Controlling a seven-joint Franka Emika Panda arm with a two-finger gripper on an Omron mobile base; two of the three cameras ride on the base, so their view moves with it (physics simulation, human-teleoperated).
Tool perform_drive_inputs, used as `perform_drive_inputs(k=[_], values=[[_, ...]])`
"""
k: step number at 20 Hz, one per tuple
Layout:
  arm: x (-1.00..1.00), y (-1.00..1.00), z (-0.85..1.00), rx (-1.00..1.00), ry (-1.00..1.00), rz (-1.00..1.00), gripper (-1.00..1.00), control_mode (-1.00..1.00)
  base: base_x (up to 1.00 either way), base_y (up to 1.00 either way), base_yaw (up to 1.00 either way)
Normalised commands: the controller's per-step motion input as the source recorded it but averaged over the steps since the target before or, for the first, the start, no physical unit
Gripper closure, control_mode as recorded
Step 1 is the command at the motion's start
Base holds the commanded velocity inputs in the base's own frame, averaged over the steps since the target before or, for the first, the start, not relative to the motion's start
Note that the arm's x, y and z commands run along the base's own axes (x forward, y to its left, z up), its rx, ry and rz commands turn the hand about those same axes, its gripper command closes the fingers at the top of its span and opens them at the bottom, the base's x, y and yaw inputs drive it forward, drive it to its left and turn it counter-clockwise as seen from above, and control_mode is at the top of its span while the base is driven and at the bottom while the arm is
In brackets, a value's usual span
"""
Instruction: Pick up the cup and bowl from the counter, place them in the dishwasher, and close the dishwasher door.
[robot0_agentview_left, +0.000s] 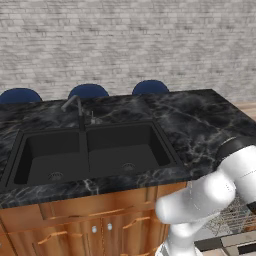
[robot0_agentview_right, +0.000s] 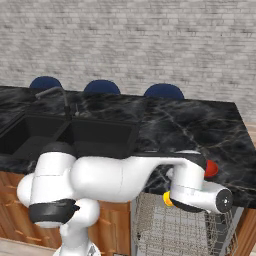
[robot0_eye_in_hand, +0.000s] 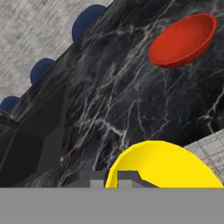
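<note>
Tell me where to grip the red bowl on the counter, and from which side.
Grip the red bowl by its thin rim, coming down from above, one finger inside and one outside. It sits upright and open on the black marble counter, too shallow for a side grasp, probably.

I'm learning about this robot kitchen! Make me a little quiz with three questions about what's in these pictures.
1. True or false: the red bowl sits on the black marble counter.
2. What colour is the cup close to the pincer? A) blue B) yellow C) green
3. Fill in: below the counter edge, a grey wire ____ of the dishwasher shows.

Key: 1 true; 2 B; 3 rack.
</note>
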Motion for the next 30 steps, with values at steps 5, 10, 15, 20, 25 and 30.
perform_drive_inputs(k=[5,10,15,20,25,30], values=[[-0.24,0.00,-0.26,0.00,0.00,-0.09,1.00,-1.00,0.00,0.00,0.00],[-0.18,0.00,-0.41,-0.02,0.00,-0.08,1.00,-1.00,0.00,0.00,0.00],[-0.03,0.00,-0.47,-0.03,0.00,-0.07,1.00,-1.00,0.00,0.00,0.00],[0.00,0.00,-0.45,0.00,0.01,-0.07,1.00,-1.00,0.00,0.00,0.00],[0.00,0.00,-0.45,0.00,0.05,-0.08,1.00,-1.00,0.00,0.00,0.00],[0.00,0.00,-0.33,-0.04,0.07,-0.06,1.00,-1.00,0.00,0.00,0.00]])
